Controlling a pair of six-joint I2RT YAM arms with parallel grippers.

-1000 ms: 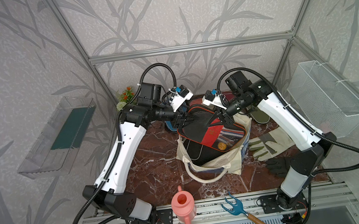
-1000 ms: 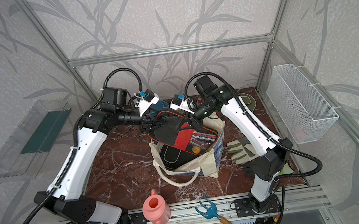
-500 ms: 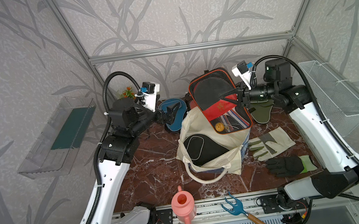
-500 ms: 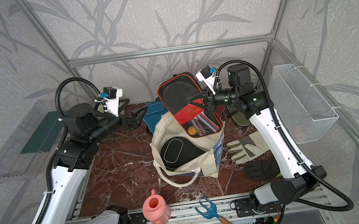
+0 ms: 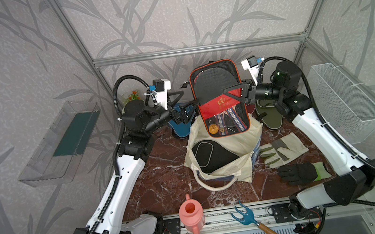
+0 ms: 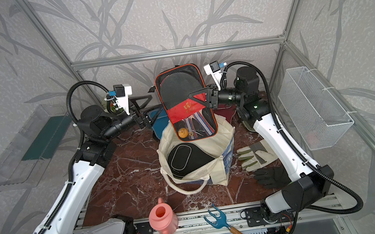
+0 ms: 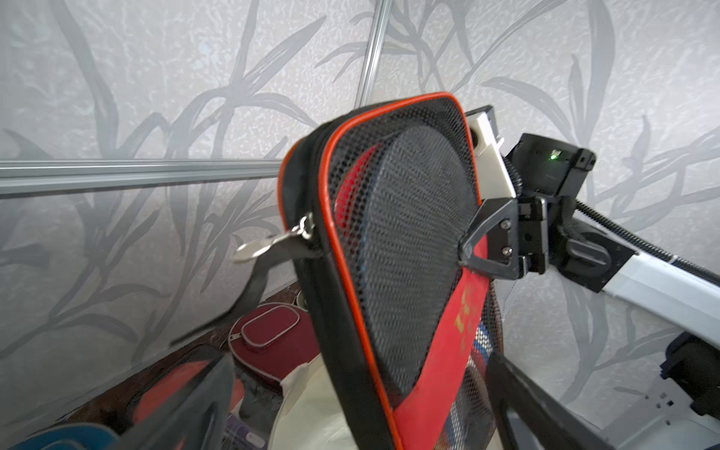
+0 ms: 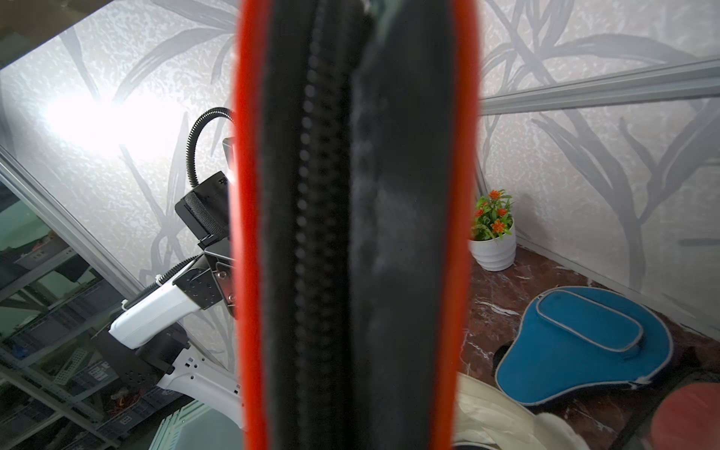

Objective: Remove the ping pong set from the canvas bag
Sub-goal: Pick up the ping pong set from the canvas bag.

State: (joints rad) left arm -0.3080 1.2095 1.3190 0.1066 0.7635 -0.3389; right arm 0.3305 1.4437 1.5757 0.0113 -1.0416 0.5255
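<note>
My right gripper (image 5: 226, 92) (image 6: 191, 96) is shut on the right edge of the black-and-red case (image 5: 218, 98) (image 6: 184, 103) (image 7: 401, 253). The case hangs upright above the canvas bag (image 5: 228, 171) (image 6: 201, 172), and its zip edge (image 8: 350, 233) fills the right wrist view. My left gripper (image 5: 189, 94) (image 6: 154, 99) is open just left of the case, whose left edge stands between its spread fingers; contact is unclear. A black cover (image 5: 211, 155) lies in the bag. Behind the bag lie the blue cover (image 5: 182, 129) (image 8: 580, 343), maroon cover (image 7: 272, 339) and olive cover (image 5: 269, 116).
Right of the bag lie a grey-cream glove (image 5: 282, 150) and a black glove (image 5: 299, 173). A pink watering can (image 5: 192, 216) and a blue hand fork (image 5: 243, 216) sit at the front rail. There is a wire basket (image 5: 347, 101) on the right wall, a clear shelf (image 5: 61, 141) on the left and a potted plant (image 8: 493, 237) at the back.
The right gripper has lifted the case out of the bag, up and toward the back. The left gripper has opened, let go of the case and moved up.
</note>
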